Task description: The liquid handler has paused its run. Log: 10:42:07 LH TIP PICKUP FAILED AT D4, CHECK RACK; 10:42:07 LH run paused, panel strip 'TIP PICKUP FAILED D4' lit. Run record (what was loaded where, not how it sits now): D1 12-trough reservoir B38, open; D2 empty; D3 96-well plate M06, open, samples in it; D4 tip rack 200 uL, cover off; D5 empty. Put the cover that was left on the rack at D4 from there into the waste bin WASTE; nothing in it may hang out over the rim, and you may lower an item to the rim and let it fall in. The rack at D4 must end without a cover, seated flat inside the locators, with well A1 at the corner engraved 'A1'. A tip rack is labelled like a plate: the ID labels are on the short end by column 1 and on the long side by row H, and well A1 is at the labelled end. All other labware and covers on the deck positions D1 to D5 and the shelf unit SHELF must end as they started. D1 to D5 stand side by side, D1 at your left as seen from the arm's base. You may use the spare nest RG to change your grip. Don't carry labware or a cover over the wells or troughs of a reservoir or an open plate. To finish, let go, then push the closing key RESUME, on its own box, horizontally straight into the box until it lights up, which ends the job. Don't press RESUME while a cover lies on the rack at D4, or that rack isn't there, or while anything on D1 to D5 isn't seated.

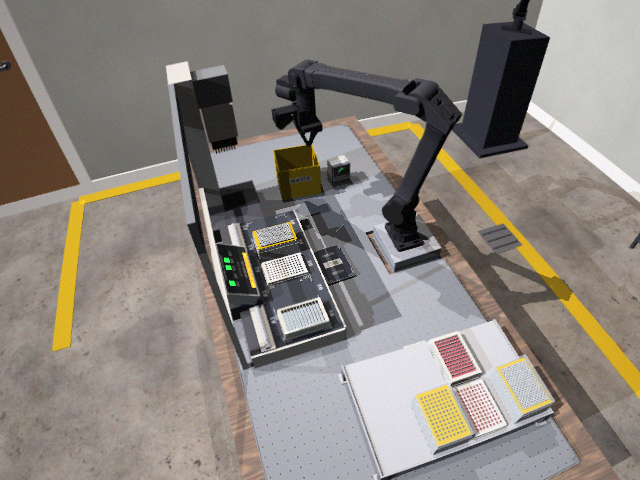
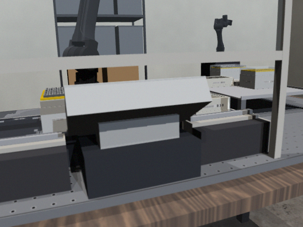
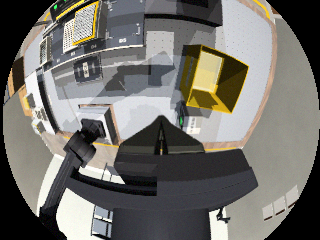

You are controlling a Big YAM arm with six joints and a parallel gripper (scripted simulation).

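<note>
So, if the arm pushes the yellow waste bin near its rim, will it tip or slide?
The waste bin is an open, hollow-looking box, so probably light; a high push may tip it, a low one slide it. Its flat walls look stiff, unlikely to buckle. The shut, empty end effector hangs by its rim.

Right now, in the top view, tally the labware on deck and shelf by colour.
Yellow or yellow-edged: 3 (deck rack, front shelf rack, right shelf rack)
Red: 2 (rear shelf plate, middle shelf plate)
White or pale: 2 (white deck plate, pale deck tray)
Total: 7
</note>
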